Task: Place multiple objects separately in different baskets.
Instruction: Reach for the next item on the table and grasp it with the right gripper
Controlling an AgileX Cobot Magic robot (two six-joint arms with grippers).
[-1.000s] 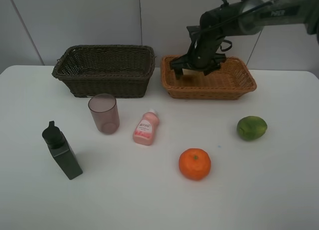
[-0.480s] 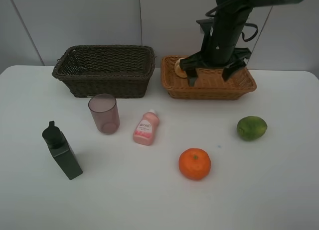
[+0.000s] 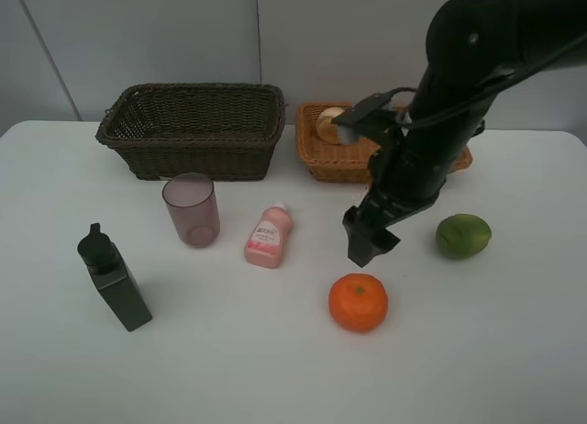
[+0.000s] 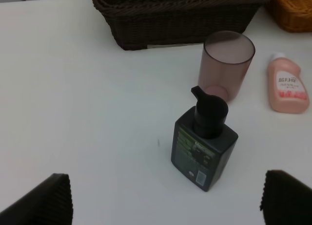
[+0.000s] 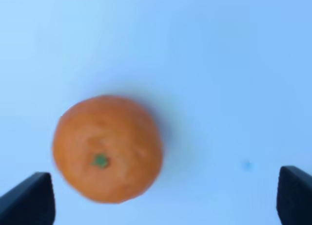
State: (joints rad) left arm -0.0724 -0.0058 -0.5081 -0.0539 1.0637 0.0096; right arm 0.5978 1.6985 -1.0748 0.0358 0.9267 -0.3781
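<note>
The orange tangerine [image 3: 359, 302] [image 5: 107, 148] lies on the table; my right gripper [image 3: 365, 250] [image 5: 165, 203] hangs open and empty just above and behind it. The red-yellow fruit [image 3: 330, 124] lies in the light tan basket [image 3: 323, 160]. The green fruit [image 3: 463, 236] is at the right. The dark brown basket [image 3: 194, 128] [image 4: 175, 15] is empty. The pink cup [image 3: 192, 209] [image 4: 228, 64], small pink bottle [image 3: 269, 235] [image 4: 288, 84] and dark green pump bottle [image 3: 114, 277] [image 4: 204, 141] stand left of centre. My left gripper [image 4: 165, 198] is open, short of the pump bottle and facing it, out of the exterior view.
The white table [image 3: 229, 360] ends at a grey wall behind the baskets. My right arm [image 3: 440, 121] reaches down in front of the tan basket and hides part of it.
My right gripper has left the tan basket, where the red-yellow fruit now lies, and has swung forward and down to just above the tangerine. Nothing else moved.
</note>
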